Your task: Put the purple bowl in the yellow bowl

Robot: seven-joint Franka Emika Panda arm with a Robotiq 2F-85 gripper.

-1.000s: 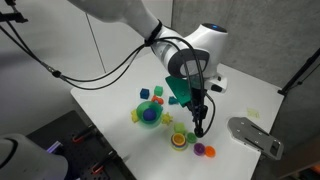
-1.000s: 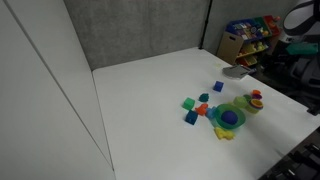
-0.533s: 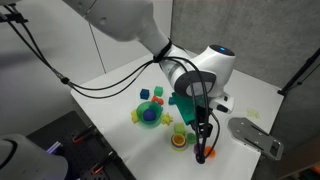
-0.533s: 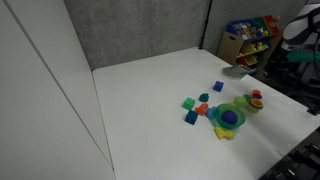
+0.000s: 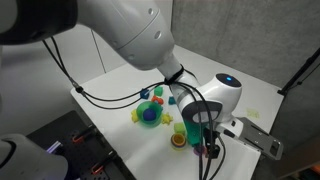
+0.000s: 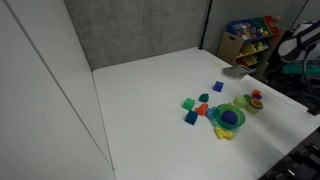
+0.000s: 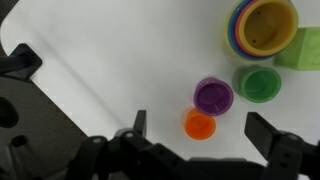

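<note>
In the wrist view the purple bowl (image 7: 213, 96) sits upright on the white table, touching a tiny orange bowl (image 7: 200, 125) and next to a small green bowl (image 7: 261, 83). The yellow bowl (image 7: 265, 25) stands at the top right, nested in other coloured rims. My gripper (image 7: 205, 135) is open and empty, hovering above the orange and purple bowls, with its fingers wide on either side. In an exterior view the gripper (image 5: 209, 149) hangs low over the table and partly hides the purple bowl. The yellow bowl (image 5: 179, 141) is just beside it.
A larger blue-green bowl (image 5: 149, 114) with coloured blocks around it lies farther in on the table; it also shows in an exterior view (image 6: 230, 117). A green block (image 7: 308, 50) lies by the yellow bowl. A grey flat object (image 5: 255, 136) lies near the table edge.
The arm has swung toward the table's near corner and lowered, bringing the open gripper over the small purple and orange bowls. No object has moved.
</note>
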